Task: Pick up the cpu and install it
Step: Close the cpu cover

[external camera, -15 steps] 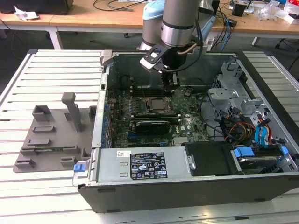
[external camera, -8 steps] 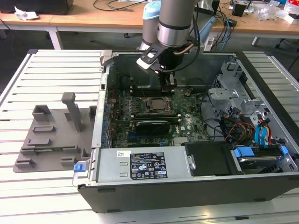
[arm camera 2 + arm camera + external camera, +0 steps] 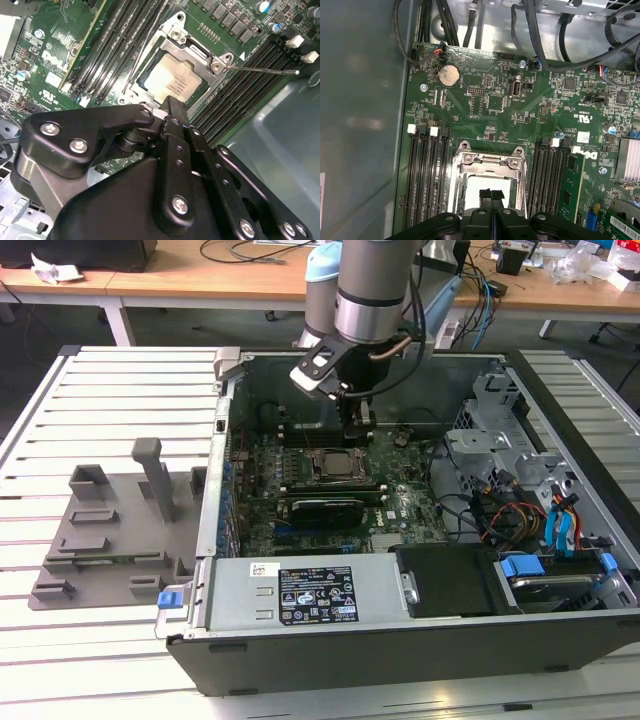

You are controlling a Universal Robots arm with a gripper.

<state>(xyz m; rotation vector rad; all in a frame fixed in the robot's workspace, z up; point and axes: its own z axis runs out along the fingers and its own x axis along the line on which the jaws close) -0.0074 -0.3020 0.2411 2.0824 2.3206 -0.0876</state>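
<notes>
As the cpu (image 3: 172,80) lies flat in the socket (image 3: 175,35), metal face up, we see the arm (image 3: 370,290) upright over it, gripper (image 3: 490,195) pinched closed

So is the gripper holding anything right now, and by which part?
Nothing is held. The gripper is shut with nothing between its fingers, above the cpu, which lies flat in its socket.
</notes>
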